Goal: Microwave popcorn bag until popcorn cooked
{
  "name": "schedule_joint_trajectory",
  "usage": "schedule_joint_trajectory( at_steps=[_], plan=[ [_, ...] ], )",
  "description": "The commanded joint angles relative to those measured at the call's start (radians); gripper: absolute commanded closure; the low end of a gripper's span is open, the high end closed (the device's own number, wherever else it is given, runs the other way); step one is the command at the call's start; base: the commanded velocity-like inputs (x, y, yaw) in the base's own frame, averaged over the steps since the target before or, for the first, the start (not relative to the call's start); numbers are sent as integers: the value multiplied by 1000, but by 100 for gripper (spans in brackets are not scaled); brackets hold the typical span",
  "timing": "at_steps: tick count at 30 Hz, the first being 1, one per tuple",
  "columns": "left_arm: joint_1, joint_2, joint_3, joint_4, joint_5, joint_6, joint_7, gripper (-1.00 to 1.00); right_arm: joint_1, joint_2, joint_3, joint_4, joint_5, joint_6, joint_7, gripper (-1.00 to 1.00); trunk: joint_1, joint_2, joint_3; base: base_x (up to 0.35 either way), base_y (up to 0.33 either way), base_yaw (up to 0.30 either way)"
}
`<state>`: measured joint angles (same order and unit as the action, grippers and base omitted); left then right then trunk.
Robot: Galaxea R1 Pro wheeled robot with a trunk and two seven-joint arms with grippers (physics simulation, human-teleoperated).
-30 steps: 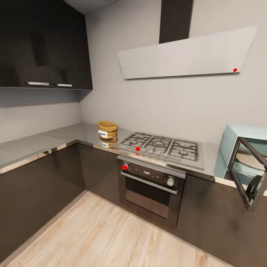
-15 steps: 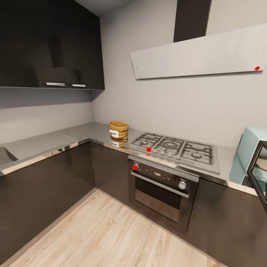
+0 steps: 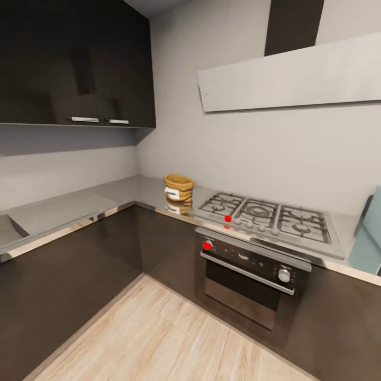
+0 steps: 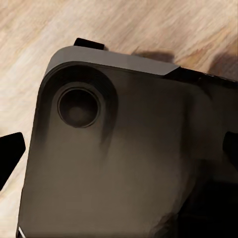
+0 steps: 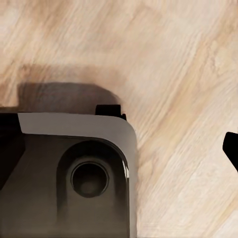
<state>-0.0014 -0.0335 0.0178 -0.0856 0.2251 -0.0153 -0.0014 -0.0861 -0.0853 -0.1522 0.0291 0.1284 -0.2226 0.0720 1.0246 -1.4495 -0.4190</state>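
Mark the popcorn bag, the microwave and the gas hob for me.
popcorn bag (image 3: 178,188): head view, on its tan side by the label.
microwave (image 3: 370,235): head view, mint side at the frame edge.
gas hob (image 3: 264,214): head view, middle grate.

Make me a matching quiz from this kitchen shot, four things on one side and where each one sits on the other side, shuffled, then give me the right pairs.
Things:
1. popcorn bag
2. gas hob
3. built-in oven
4. microwave

Places:
A. under the hob, between dark cabinet fronts
B. at the picture's right edge, partly cut off
C. on the countertop near the corner, left of the hob
D. set into the worktop below the slanted hood

Pairs: 1-C, 2-D, 3-A, 4-B
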Motion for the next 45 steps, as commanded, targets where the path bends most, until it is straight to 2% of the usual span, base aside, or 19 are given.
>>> schedule_joint_trajectory(
  at_steps=[1, 26, 45],
  plan=[
    [0, 0, 2, 0, 5, -2, 0, -100, -1, -1, -9, 3, 10, -6, 2, -100, 0, -1, -1, 202, 245, 0],
    [0, 0, 1, 0, 5, -2, 0, -100, -1, -5, -7, 3, 11, -4, 3, -100, 0, -1, -1, 225, 238, 0],
    [0, 0, 1, 3, 5, -2, 9, -100, -1, -2, -7, 3, 10, -1, 2, -100, 0, -1, -1, 247, 152, 0]
  ],
)
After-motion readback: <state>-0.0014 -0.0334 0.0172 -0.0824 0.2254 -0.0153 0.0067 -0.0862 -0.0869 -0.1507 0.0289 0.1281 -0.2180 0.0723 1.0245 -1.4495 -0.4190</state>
